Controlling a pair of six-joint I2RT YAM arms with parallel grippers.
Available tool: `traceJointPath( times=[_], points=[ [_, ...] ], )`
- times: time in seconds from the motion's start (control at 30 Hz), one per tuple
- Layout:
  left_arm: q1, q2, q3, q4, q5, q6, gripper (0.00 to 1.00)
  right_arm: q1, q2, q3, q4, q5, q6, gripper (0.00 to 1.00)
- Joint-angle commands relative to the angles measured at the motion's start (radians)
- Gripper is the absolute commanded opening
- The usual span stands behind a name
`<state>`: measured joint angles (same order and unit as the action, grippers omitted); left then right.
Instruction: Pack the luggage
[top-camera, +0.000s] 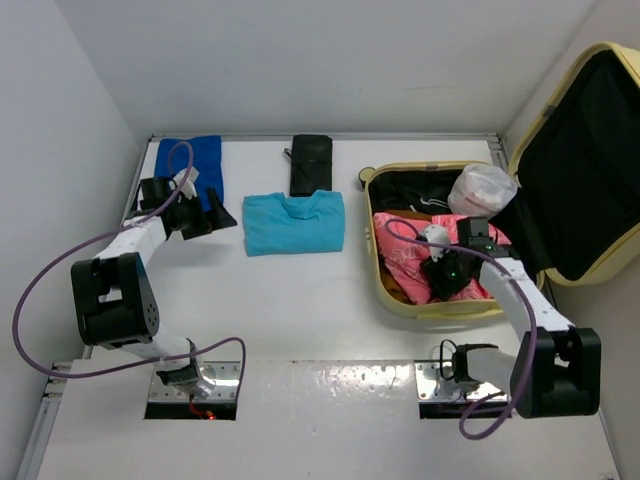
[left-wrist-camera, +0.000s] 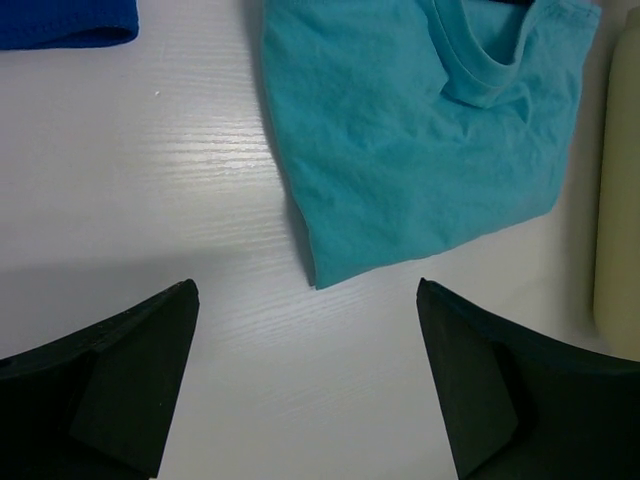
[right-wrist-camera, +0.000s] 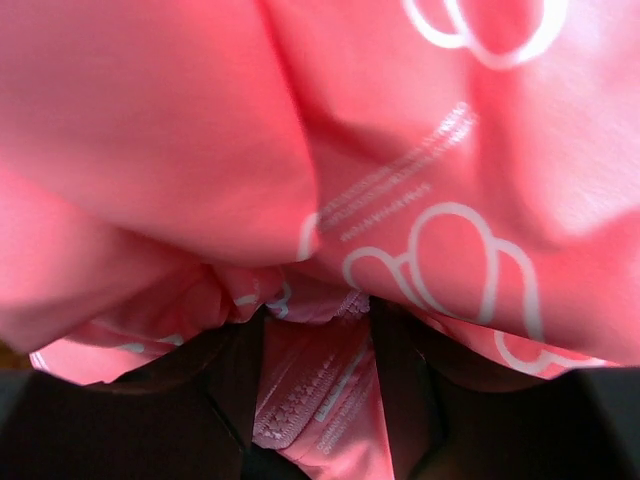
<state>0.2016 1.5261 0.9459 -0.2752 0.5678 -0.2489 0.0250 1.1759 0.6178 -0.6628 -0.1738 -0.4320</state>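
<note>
Right wrist view: right claw (right-wrist-camera: 315, 400) part open around a fold of pink garment (right-wrist-camera: 400, 150) with white print and a zipper strip. In the top view, reaching into the open pale yellow luggage (top-camera: 590, 160) at the right side of the table, lid raised at the right, white bag (top-camera: 482, 188) at its far end. Left claw (left-wrist-camera: 307, 290) spread wide, holding nothing, over bare white table (left-wrist-camera: 150, 180), just left of a folded teal T-shirt (left-wrist-camera: 420, 130). Blue garment (top-camera: 195, 160) at far left; black pouch (top-camera: 311, 165) just beyond the shirt.
</note>
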Motion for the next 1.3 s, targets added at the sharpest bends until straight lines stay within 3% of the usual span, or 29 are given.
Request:
traceJointPath(
  times=[0.0, 0.07, 0.13, 0.2, 0.23, 0.3, 0.37, 0.43, 0.53, 0.73, 1.07, 1.27],
  points=[
    [-0.020, 0.000, 0.002, 0.043, -0.015, -0.001, 0.95, -0.143, 0.096, -0.047, 0.003, 0.317, -0.171, 0.47],
    [-0.031, 0.000, 0.002, 0.054, -0.026, -0.001, 0.95, -0.180, 0.099, 0.014, -0.014, 0.312, -0.186, 0.47],
    [-0.057, -0.009, 0.002, 0.063, -0.049, -0.001, 0.95, -0.194, 0.074, 0.119, -0.050, 0.242, -0.163, 0.53],
    [-0.071, -0.009, 0.011, 0.064, -0.049, -0.001, 0.95, -0.198, 0.044, 0.231, -0.155, 0.131, -0.142, 0.56],
    [-0.083, -0.009, 0.022, 0.064, -0.060, 0.008, 0.95, -0.195, 0.025, 0.270, -0.191, -0.006, -0.108, 0.61],
    [-0.083, -0.009, 0.022, 0.064, -0.051, 0.008, 0.95, -0.185, -0.007, 0.406, -0.256, -0.082, -0.047, 0.62],
    [-0.093, -0.009, 0.033, 0.064, -0.051, 0.008, 0.95, -0.174, -0.041, 0.489, -0.281, -0.225, 0.024, 0.62],
    [-0.102, 0.000, 0.042, 0.064, -0.051, 0.008, 0.95, -0.162, -0.064, 0.519, -0.279, -0.353, 0.111, 0.56],
    [-0.111, 0.000, 0.042, 0.064, -0.051, 0.008, 0.95, -0.120, -0.100, 0.467, -0.219, -0.465, 0.217, 0.47],
    [-0.131, 0.000, 0.051, 0.073, -0.062, -0.010, 0.95, 0.081, -0.018, 0.327, -0.081, -0.359, 0.272, 0.31],
    [-0.257, 0.005, 0.082, 0.113, -0.265, -0.039, 0.95, 0.148, 0.148, 0.138, 0.106, -0.124, 0.217, 0.27],
    [-0.361, 0.057, 0.129, 0.131, -0.420, -0.050, 0.97, 0.145, 0.019, 0.331, 0.008, -0.283, 0.318, 0.59]
  ],
)
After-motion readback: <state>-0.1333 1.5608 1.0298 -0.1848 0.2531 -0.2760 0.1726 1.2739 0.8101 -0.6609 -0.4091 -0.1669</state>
